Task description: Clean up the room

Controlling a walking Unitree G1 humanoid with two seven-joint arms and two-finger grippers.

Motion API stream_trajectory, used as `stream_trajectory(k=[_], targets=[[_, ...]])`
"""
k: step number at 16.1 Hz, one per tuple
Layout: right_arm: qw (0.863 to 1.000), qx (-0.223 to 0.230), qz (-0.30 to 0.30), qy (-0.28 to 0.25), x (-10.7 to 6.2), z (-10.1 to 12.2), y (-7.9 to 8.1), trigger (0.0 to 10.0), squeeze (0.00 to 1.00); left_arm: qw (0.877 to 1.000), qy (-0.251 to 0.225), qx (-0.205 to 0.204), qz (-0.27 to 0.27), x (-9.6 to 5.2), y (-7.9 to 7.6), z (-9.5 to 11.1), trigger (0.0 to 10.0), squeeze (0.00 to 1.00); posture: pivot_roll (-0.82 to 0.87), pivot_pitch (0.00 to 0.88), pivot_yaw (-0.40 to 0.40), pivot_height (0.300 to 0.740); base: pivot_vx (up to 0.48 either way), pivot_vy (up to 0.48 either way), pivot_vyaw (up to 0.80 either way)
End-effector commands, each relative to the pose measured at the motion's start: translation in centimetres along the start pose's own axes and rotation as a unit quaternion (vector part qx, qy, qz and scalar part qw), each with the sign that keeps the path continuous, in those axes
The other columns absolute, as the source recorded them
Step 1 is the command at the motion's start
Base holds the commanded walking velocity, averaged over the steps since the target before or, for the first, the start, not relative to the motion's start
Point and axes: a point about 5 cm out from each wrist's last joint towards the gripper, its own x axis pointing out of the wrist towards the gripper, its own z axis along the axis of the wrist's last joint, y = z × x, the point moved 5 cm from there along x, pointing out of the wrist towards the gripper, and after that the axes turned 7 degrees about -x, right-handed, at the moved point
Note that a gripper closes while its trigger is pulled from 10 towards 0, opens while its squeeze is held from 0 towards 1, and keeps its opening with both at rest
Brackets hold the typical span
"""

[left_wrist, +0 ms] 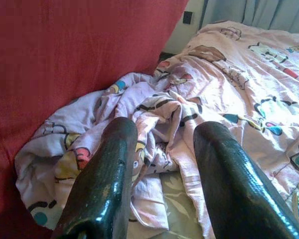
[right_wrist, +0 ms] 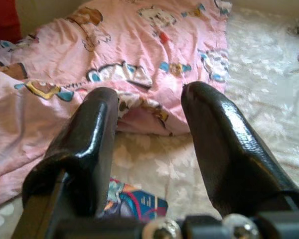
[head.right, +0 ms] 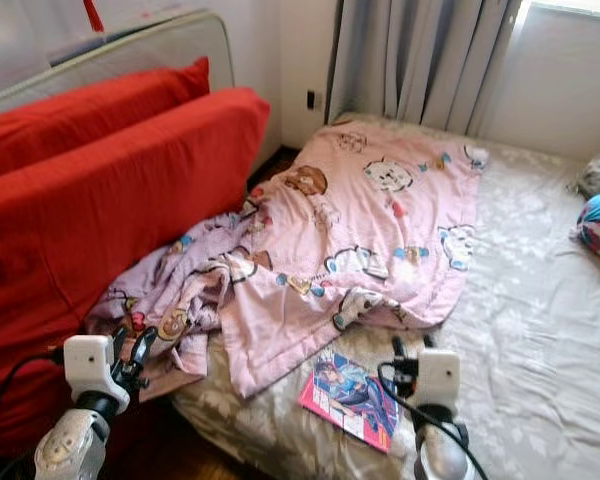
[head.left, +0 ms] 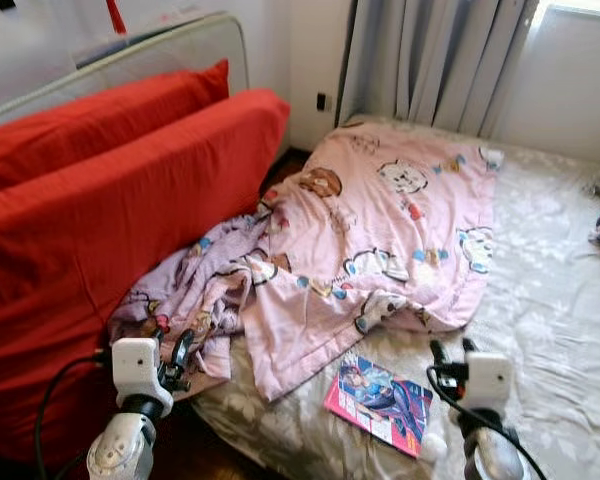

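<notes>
Left claw (head.left: 183,352) at rumpled blanket (head.left: 380,230) edge.

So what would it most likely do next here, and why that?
Probably lower the right gripper toward the comic book lying just below it on the bed. Its fingers are open with nothing between them, and the book is a small loose thing within easy reach. The left gripper, also open, hovers by the crumpled pink blanket, a bigger job.
</notes>
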Motion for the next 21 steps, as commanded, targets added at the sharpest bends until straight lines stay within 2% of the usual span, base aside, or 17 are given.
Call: stream_trajectory(k=[1,4,6,12,16,21], targets=[[1.000,0.002,-0.011,0.011,0.0,-0.3,0.0,10.0,0.00,1.000,0.001,0.002,-0.005,0.0,-0.1,0.4,10.0,0.00,0.01,0.039,-0.024,0.740,0.000,0.000,0.00],[1.000,0.003,-0.027,0.016,0.7,0.3,0.1,10.0,0.00,1.000,0.002,-0.001,-0.009,0.1,-0.2,0.7,10.0,0.00,0.01,0.048,-0.027,0.740,0.000,0.000,0.00],[0.999,-0.007,-0.040,0.033,0.9,0.0,-0.7,10.0,0.00,1.000,0.003,-0.003,-0.007,0.1,-0.2,0.8,10.0,0.00,0.01,0.059,-0.029,0.740,0.000,0.000,0.00],[0.998,-0.013,-0.053,0.037,0.9,0.0,-1.0,10.0,0.00,1.000,0.009,-0.008,-0.007,0.0,-0.4,0.8,10.0,0.00,0.01,0.064,-0.034,0.675,0.000,0.000,0.00],[0.999,0.005,-0.048,0.017,1.5,1.0,0.1,10.0,0.00,1.000,0.005,-0.006,-0.004,0.6,0.0,1.3,10.0,0.00,0.03,0.057,-0.017,0.675,0.000,0.000,0.00],[0.999,-0.005,-0.039,0.024,1.5,0.7,-0.1,10.0,0.00,1.000,-0.001,-0.013,0.002,0.8,-0.2,1.5,10.0,0.00,0.04,0.057,-0.023,0.675,0.000,0.000,0.00]])
